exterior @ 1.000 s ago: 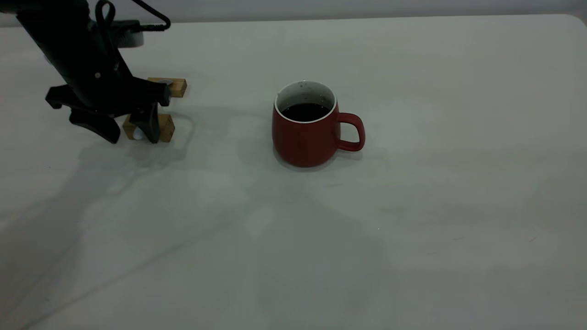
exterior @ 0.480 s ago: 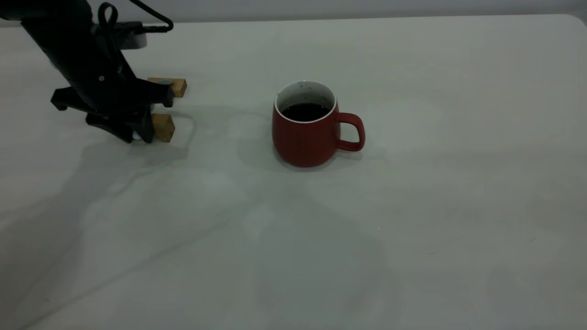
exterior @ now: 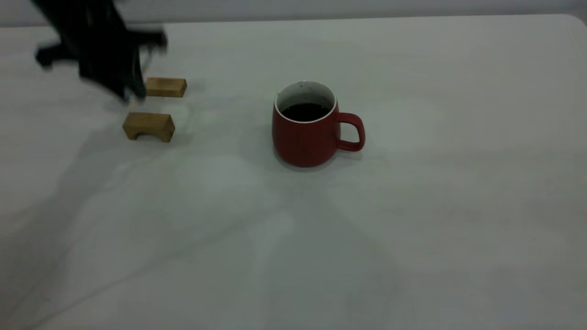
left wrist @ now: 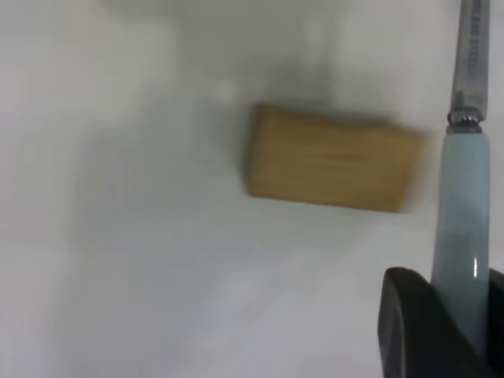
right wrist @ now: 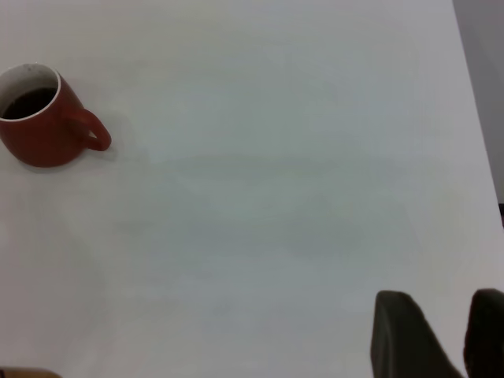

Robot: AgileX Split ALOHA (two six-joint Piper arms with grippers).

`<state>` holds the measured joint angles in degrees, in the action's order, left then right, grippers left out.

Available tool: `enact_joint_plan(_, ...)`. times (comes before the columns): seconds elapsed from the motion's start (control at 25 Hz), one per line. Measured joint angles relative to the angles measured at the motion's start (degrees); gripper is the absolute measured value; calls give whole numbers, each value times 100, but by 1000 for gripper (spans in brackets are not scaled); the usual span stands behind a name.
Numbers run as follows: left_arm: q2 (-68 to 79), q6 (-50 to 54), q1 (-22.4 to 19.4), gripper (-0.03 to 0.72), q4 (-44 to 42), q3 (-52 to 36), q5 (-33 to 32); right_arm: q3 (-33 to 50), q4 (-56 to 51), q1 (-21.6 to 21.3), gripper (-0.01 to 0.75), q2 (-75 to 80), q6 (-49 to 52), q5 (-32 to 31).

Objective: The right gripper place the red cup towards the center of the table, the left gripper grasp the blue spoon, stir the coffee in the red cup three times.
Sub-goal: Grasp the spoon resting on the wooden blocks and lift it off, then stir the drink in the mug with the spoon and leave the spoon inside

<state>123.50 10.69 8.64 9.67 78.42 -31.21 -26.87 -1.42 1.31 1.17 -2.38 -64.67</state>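
The red cup (exterior: 306, 126) stands upright near the centre of the counter (exterior: 412, 206), its handle pointing toward 3 o'clock in the exterior view, with the coffee (exterior: 305, 111) dark and round inside its white interior. The left tool (exterior: 130, 94) hangs above the counter at about 10 o'clock from the cup, well apart from it, blurred in the exterior view. In the left wrist view its fingers (left wrist: 417, 331) are clamped on the pale handle of the blue spoon (left wrist: 461, 228), whose grey metal neck runs out past the handle away from the tool. Below the left tool lie two wooden blocks: a flat one (exterior: 166, 87) farther back and an arched one (exterior: 148, 126) nearer the camera, close together but apart. The right tool (right wrist: 445, 335) is out of the exterior view; in its wrist view it sits far off from the cup, its fingers slightly apart, gripping nothing.
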Motion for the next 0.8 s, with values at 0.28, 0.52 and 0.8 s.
enact_joint_plan(0.28,-762,3140,0,176,2187,262,-1981,0,0,0,236,0,0,0)
enact_joint_plan(0.52,-785,4924,0,176,4895,262,-2580,0,0,0,236,0,0,0)
enact_joint_plan(0.8,-364,4992,207,176,6631,262,-2950,0,0,0,236,0,0,0)
